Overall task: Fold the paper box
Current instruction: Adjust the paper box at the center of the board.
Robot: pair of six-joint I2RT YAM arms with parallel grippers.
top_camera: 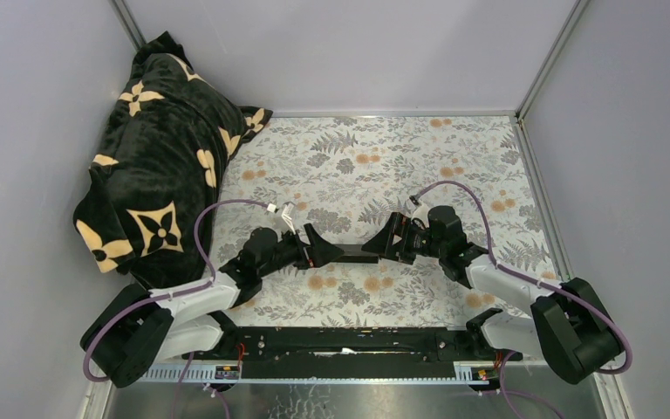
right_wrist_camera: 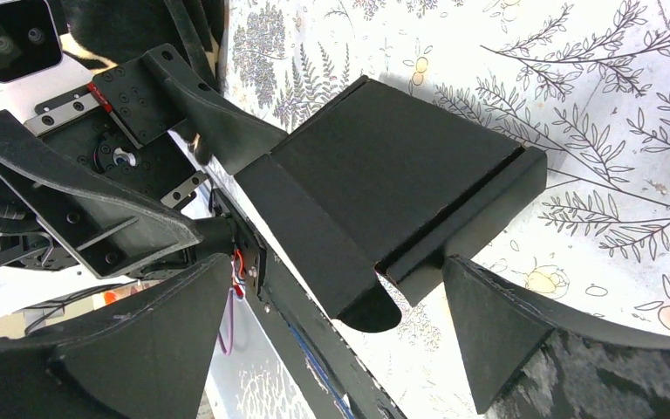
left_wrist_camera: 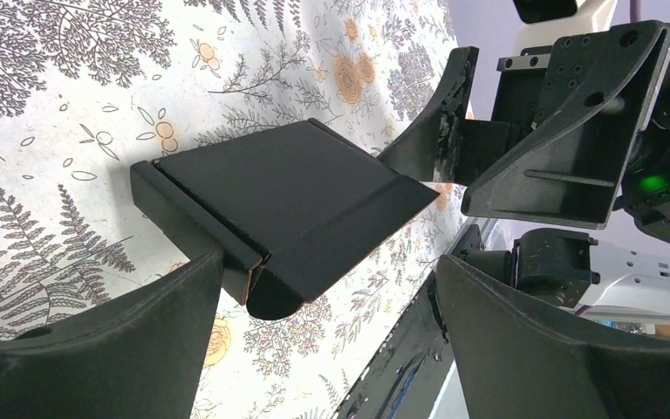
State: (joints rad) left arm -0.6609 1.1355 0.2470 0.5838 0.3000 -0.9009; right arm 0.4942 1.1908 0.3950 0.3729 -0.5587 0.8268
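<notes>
The paper box (top_camera: 358,254), matte black card, is held up above the floral table between my two grippers. It is a flat panel with a folded side wall and a rounded tab at the corner. In the left wrist view the box (left_wrist_camera: 288,196) is just ahead of my left gripper (left_wrist_camera: 327,340), which is open, one finger tip against the side wall. In the right wrist view the box (right_wrist_camera: 384,183) is just ahead of my right gripper (right_wrist_camera: 340,340), also open, one finger tip at the wall. In the top view the left gripper (top_camera: 318,247) and right gripper (top_camera: 390,237) face each other across it.
A black plush blanket with cream flowers (top_camera: 161,166) is piled at the far left. A black rail (top_camera: 340,342) runs along the near table edge between the arm bases. Grey walls close in the left, back and right.
</notes>
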